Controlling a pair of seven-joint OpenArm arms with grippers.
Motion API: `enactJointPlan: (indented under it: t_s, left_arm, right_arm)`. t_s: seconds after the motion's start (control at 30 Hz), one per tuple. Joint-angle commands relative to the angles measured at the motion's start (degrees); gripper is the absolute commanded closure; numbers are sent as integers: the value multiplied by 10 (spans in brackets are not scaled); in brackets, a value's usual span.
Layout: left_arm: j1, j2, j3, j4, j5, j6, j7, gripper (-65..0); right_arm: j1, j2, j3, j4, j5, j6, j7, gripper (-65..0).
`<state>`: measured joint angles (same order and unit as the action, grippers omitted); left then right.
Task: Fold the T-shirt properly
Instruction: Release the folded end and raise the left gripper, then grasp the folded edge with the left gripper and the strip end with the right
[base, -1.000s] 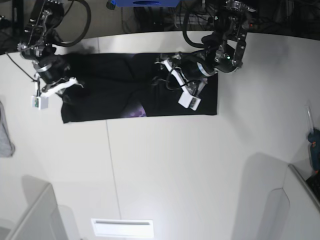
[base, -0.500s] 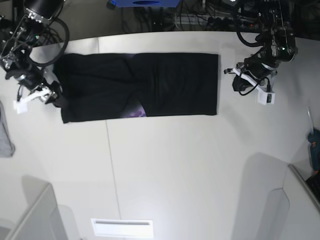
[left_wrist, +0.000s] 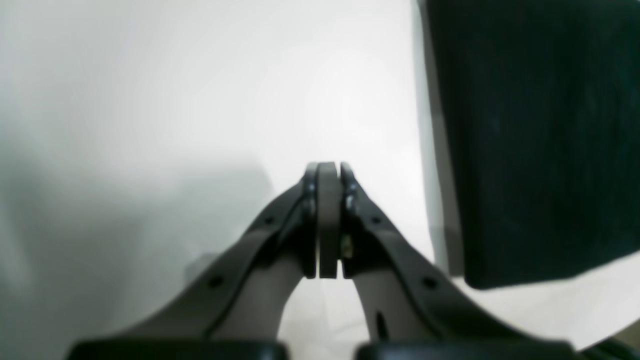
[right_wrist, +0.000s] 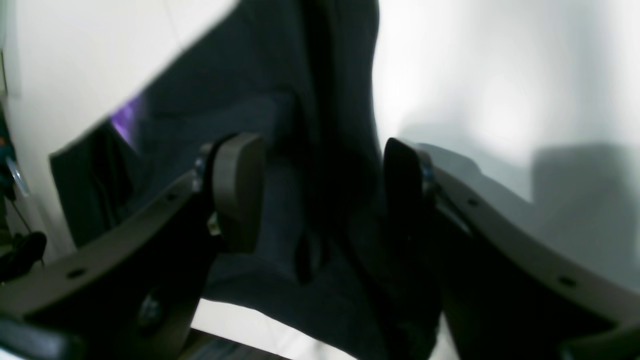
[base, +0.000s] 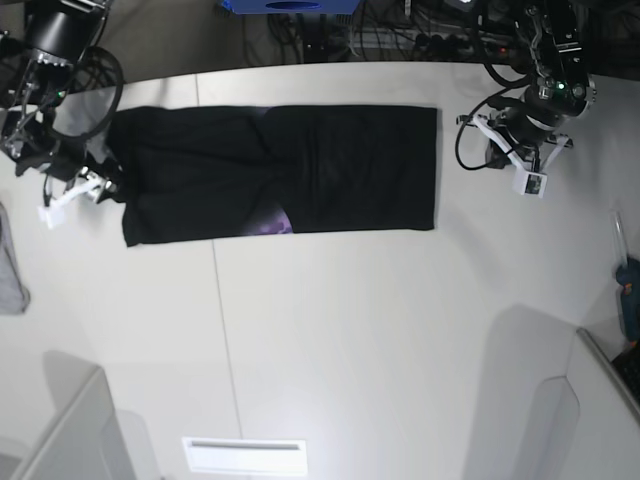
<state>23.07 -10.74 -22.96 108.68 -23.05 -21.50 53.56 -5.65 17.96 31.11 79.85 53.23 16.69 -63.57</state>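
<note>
Base view: T-shirt (base: 280, 170) flat, folded to a long band on the table (base: 350, 330); grey cloth (base: 10, 270) well clear at the edge.

Left wrist: left gripper (left_wrist: 327, 220) closed, empty, beside the T-shirt's end.

Right wrist: right gripper (right_wrist: 320, 195) gaping over the dark edge (purple print peeking). Risk: pinching one layer only, dragging the fold askew.

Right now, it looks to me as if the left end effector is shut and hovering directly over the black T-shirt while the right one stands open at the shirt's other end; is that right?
Not quite. The left end effector is shut, but over bare table beside the T-shirt, not over it, as the left wrist view shows. The right end effector does stand open at the other end.
</note>
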Motion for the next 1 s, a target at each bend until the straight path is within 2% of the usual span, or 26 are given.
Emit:
enactJointPlan:
  t_s: [0.0, 0.27, 0.4, 0.57, 0.67, 0.8, 0.97]
  left_arm:
    - [-2, -5, -4, 5, 2, -5, -9, 0]
    - [-21, -4, -4, -58, 3, -5, -9, 0]
    - [-13, -4, 1, -60, 3, -5, -50, 0]
    - [-4, -4, -1, -65, 3, -5, -56, 0]
    - [-4, -4, -1, -65, 3, -5, -56, 0]
    - [-5, -3, 3, -65, 3, -5, -56, 0]
    - [-6, -1, 4, -66, 2, -5, -56, 0]
  right_arm:
    - [7, 13, 2, 7, 11, 11, 8, -353]
    - [5, 13, 1, 6, 11, 11, 8, -353]
    - [5, 13, 1, -23, 11, 13, 7, -354]
    - [5, 13, 1, -35, 11, 67, 5, -354]
    - [0, 13, 1, -37, 11, 67, 3, -354]
    - [-8, 13, -54, -33, 11, 67, 8, -354]
    - [-18, 9, -90, -37, 11, 67, 43, -351]
